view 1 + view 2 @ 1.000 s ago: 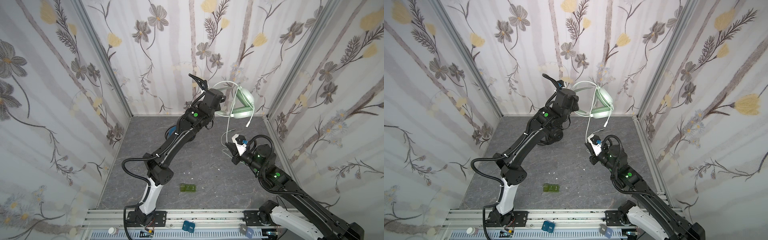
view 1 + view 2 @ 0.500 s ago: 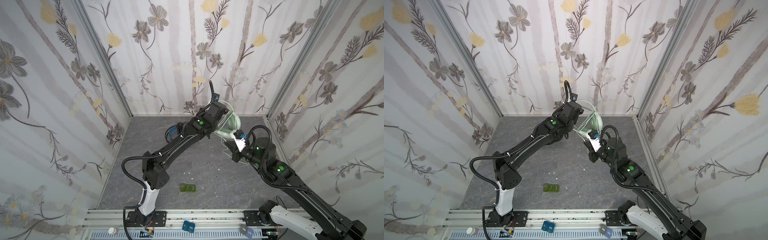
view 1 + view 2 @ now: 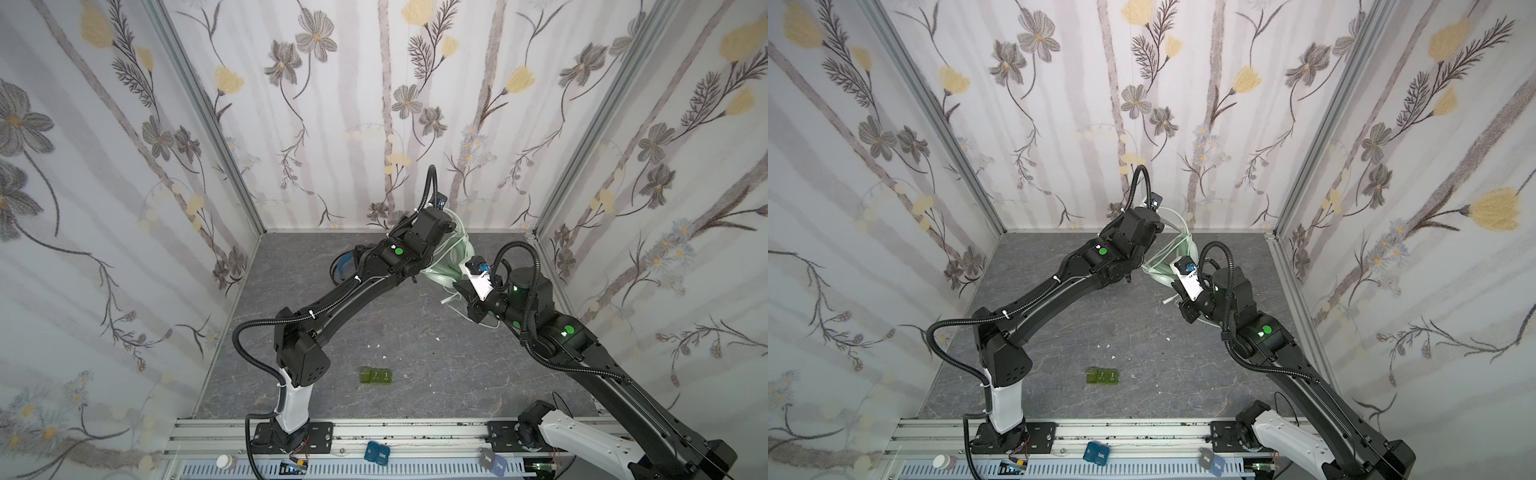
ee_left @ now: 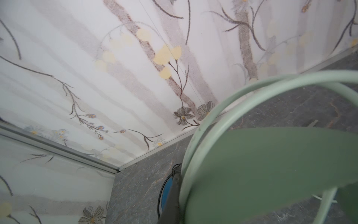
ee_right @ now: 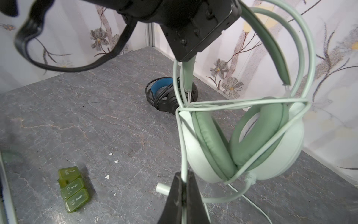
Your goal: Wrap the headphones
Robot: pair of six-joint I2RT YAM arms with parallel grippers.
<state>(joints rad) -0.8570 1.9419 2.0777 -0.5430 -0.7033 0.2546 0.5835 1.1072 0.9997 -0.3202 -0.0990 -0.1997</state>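
The jaws of the right gripper (image 5: 184, 176) are closed on the pale cable (image 5: 181, 139) of the mint-green headset (image 5: 271, 155). The strand is pinched between the fingertips, and the white plug (image 5: 163, 187) projects just beside them. From the pinch point the cable is led upward to the ear cups, across which several turns are laid. The jaws of the left gripper (image 5: 187, 58) are closed on the headband, and the headset is hung from them with both ear cups lowermost and pressed together pad to pad. In both top views the headset is located between the two wrists, toward the back right of the table (image 5: 96, 126). The black headset (image 5: 166, 97) is laid on the table near the back wall, apart from both grippers, with its black cable looped against it. A green pill organiser (image 5: 73, 189) is laid nearer the front edge.
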